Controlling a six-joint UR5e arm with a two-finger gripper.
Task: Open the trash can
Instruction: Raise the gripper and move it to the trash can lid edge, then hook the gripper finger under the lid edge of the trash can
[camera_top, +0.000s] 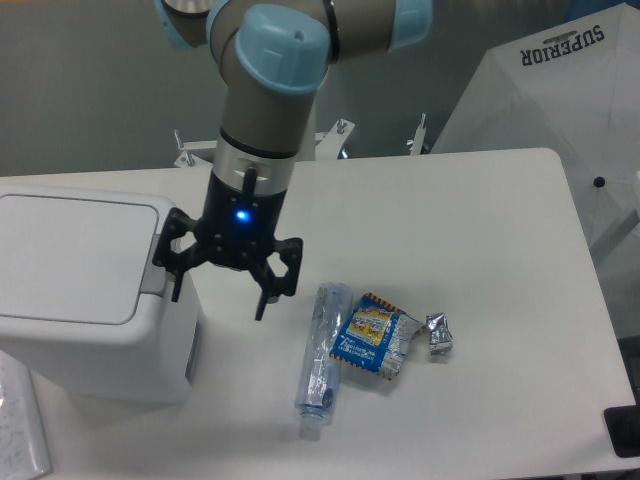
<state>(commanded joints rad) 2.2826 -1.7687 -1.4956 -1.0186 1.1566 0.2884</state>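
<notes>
Beside the hand (220, 298), the trash can (85, 300) runs off-frame.

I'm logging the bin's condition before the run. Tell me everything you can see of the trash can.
The trash can is a large white boxy bin, plastic by its look, with rounded corners. Its flat rectangular lid lies shut. It stands upright at the table's left edge. The open end effector hangs at its right side, one finger near the lid's corner; contact is unclear.
</notes>
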